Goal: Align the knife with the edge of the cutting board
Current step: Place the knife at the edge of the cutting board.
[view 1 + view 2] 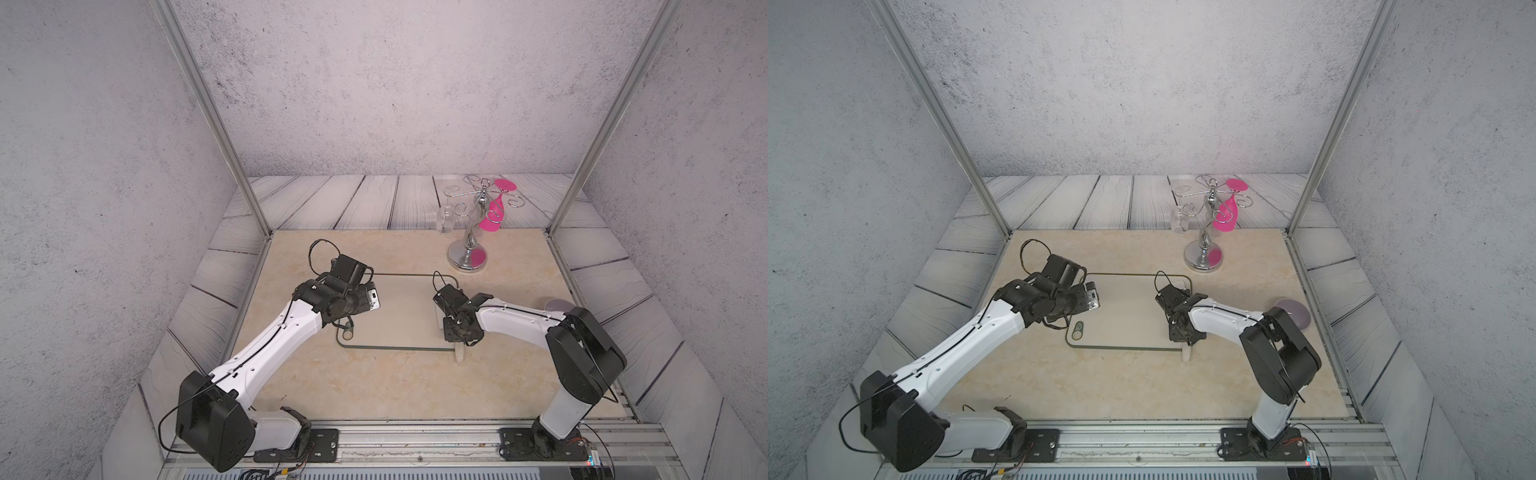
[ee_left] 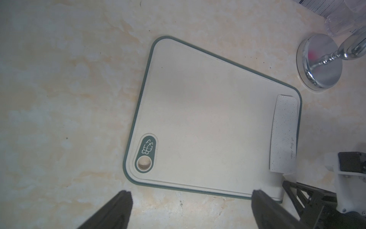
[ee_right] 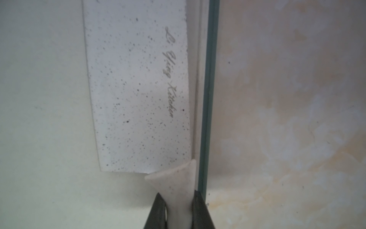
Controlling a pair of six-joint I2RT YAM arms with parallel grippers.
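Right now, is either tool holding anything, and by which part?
Right tool grips the knife by its handle, just behind the blade; left tool is open, holding nothing.

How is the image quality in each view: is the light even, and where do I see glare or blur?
Both top views: soft, even light, no hard shadows. Left wrist view: the chrome stand base glares; the left claw fingers are blurred and dark. Right wrist view: the knife script is readable but slightly soft; the right claw, shut on the handle, is out of focus.
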